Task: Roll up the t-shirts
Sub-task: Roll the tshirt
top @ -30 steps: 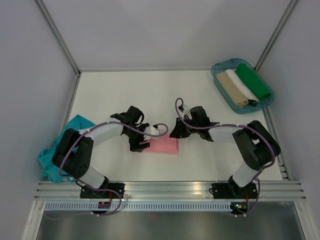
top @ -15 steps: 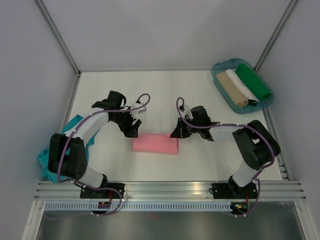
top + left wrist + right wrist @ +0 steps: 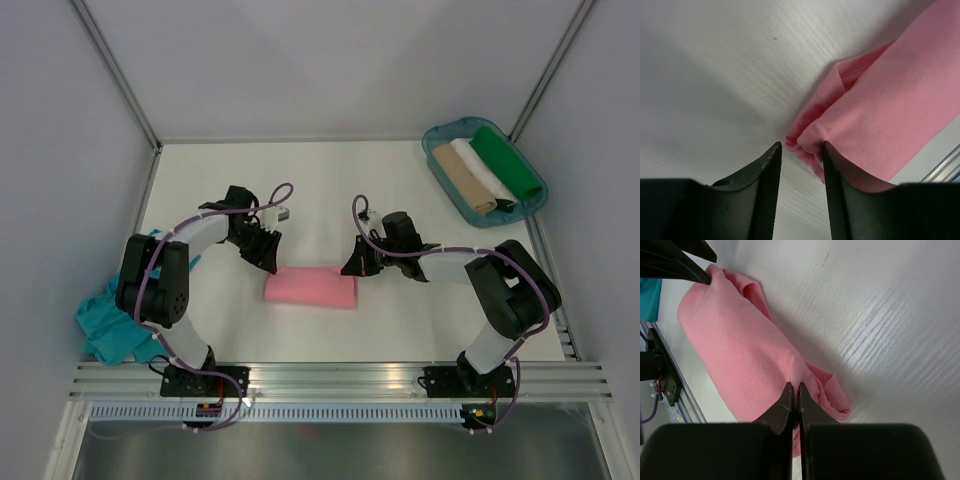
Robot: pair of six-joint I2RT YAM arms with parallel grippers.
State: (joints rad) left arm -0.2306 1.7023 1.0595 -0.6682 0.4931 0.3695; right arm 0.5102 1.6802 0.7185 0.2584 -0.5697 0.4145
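Pink t-shirt (image 3: 311, 288) lies rolled up in the middle of the table (image 3: 400, 190). The left gripper (image 3: 264, 252) has swung away and come back to the roll's far left corner. I think this roll is nearly done. The teal t-shirt (image 3: 112, 322) waits in a heap at the left edge. From above, the jaws are hidden. The left wrist view shows them open, either side of the pink corner. The right gripper (image 3: 794, 386) pinches the cloth.

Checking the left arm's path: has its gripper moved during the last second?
Yes. The left gripper backed away from the near rail, off the pink t-shirt to its far-left corner.
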